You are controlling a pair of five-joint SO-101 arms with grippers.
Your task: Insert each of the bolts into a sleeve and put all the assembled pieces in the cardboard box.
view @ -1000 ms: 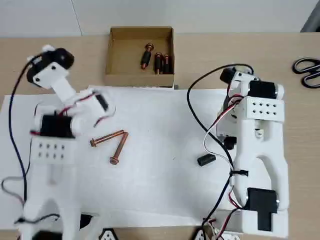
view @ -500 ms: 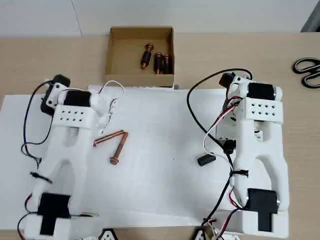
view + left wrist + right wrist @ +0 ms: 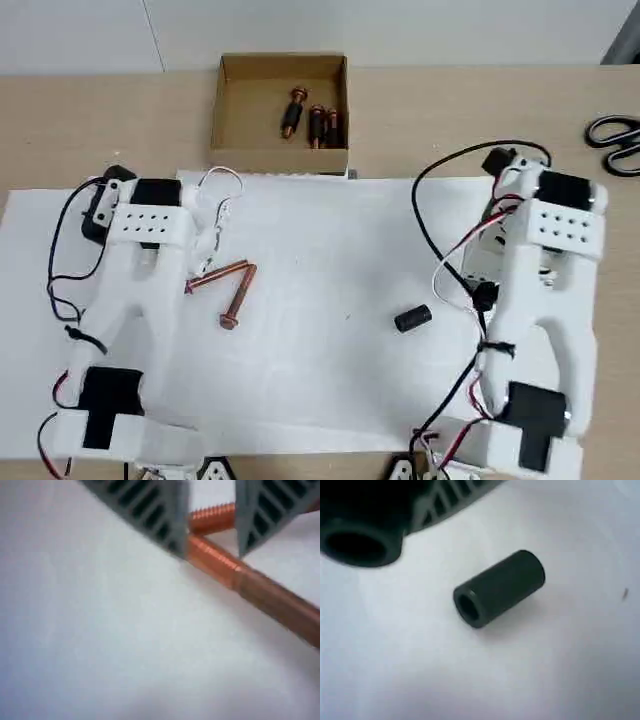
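The left gripper (image 3: 212,522) is hanging low over two loose copper bolts (image 3: 228,288), which are lying in a V with threaded ends meeting on the white sheet (image 3: 320,400) toward the table's left edge. Its jaws are standing partly open around one threaded tip, gripping nothing. The right gripper (image 3: 380,525) is seemingly clamping a black plastic sleeve (image 3: 355,545), with a second black sleeve (image 3: 499,589) lying free nearer the right edge. Three assembled pieces (image 3: 313,118) are sitting in the open cardboard box (image 3: 232,110) by the far edge. Bolt pickup is under way; next, the jaws need closing squarely on that bolt.
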